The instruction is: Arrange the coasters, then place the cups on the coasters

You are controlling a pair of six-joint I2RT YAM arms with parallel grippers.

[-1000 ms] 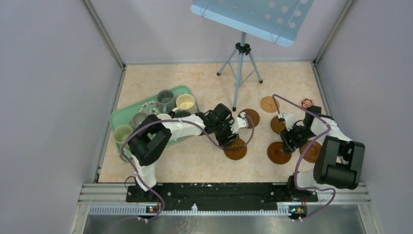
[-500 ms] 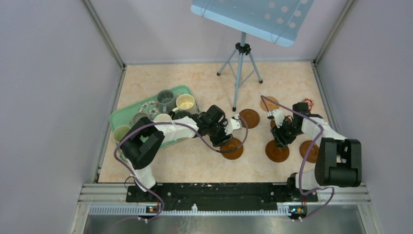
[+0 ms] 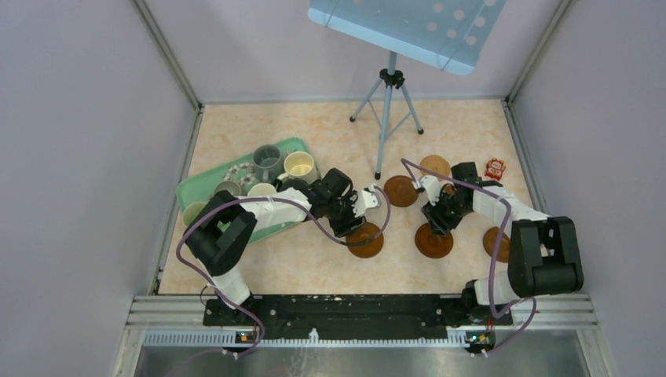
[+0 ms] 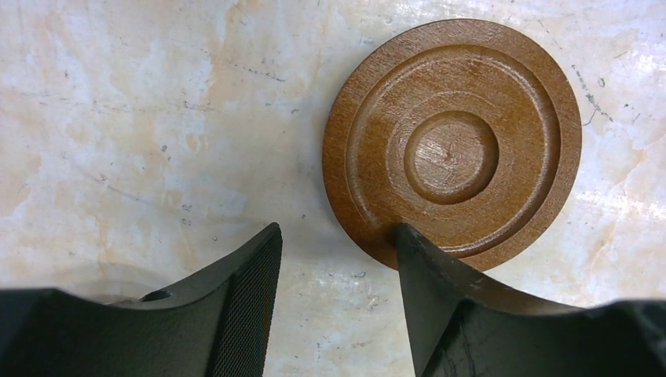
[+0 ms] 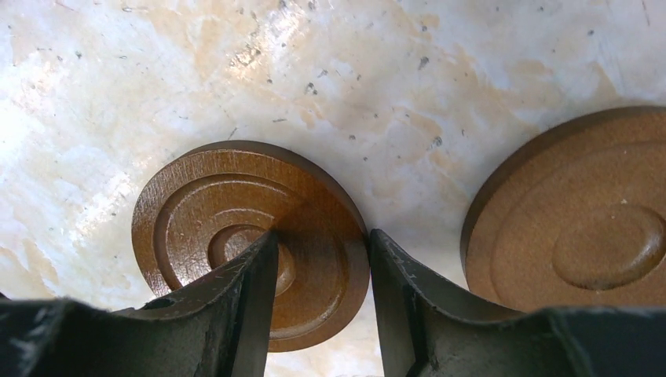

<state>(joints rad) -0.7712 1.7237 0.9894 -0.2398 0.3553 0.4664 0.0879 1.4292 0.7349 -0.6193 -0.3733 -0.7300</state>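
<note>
Several brown coasters lie on the table: one (image 3: 366, 239) by my left gripper (image 3: 355, 221), one (image 3: 434, 240) under my right gripper (image 3: 437, 222), others behind (image 3: 401, 191) (image 3: 434, 166) and at the right (image 3: 496, 242). In the left wrist view the jaws are open over bare table, and the right fingertip (image 4: 408, 243) touches the coaster's (image 4: 451, 145) near rim. In the right wrist view one finger (image 5: 263, 255) rests in the coaster's (image 5: 196, 212) centre and the other sits against its outer edge, pinching that side. The cups (image 3: 267, 159) (image 3: 299, 165) stand on the green tray (image 3: 200, 187).
A lighter coaster (image 5: 589, 220) lies behind the right gripper. A small red packet (image 3: 495, 168) sits at the far right. A tripod (image 3: 389, 118) carrying a blue board stands at the back centre. Grey walls close in both sides.
Both grippers moved left, and each one's coaster slid left with it. The right gripper's jaws closed in on its coaster.
</note>
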